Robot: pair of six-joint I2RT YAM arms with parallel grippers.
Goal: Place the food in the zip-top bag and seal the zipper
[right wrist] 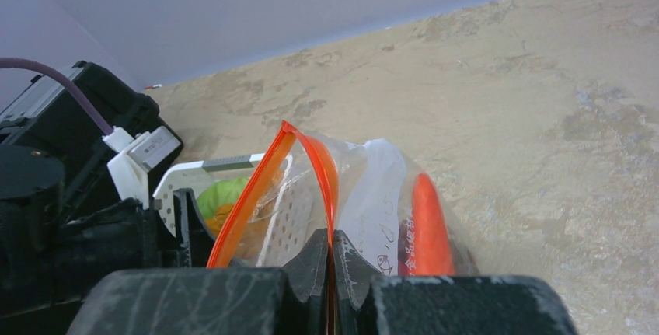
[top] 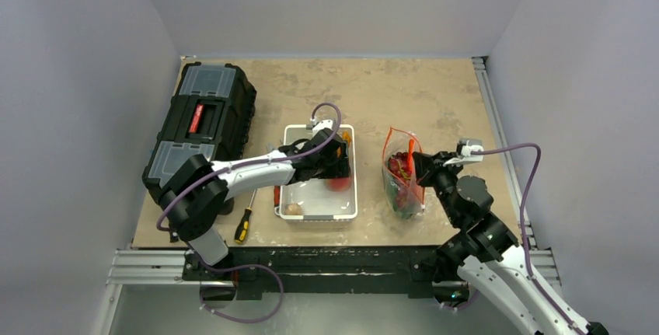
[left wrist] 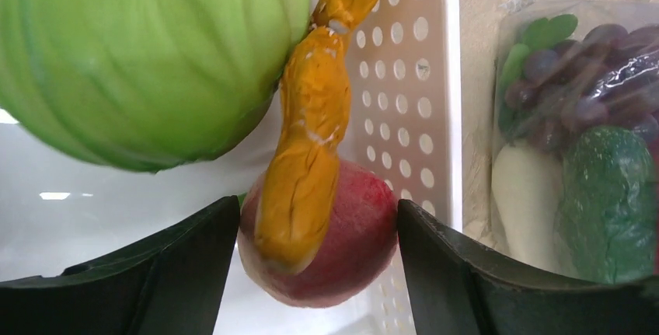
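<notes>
- Near edge: one yellow-handled screwdriver (top: 243, 228) lies on the table (top: 373, 86), just left of the tray.
- One white tray (top: 319, 216) holds four pieces. One brownish piece (top: 293, 209) sits in its near-left corner.
- One pink peach (left wrist: 357, 261) lies under one yellow-orange lumpy piece (left wrist: 307, 156), which touches one green cabbage (left wrist: 140, 55).
- Left gripper (left wrist: 317, 222): down in the tray, fingers spread wide, one each side of the peach. Contact cannot be told.
- One zip-top bag (top: 402, 187) stands right of the tray, mouth gaping.
- Bag contents: one orange carrot (right wrist: 431, 222), one grape bunch (left wrist: 598, 63), one white radish (left wrist: 524, 203), one dark green bumpy piece (left wrist: 610, 195).
- Right gripper (right wrist: 330, 261): jaws pinched tight on the zipper (right wrist: 307, 160).
- Far left: one black toolbox (top: 206, 121).
</notes>
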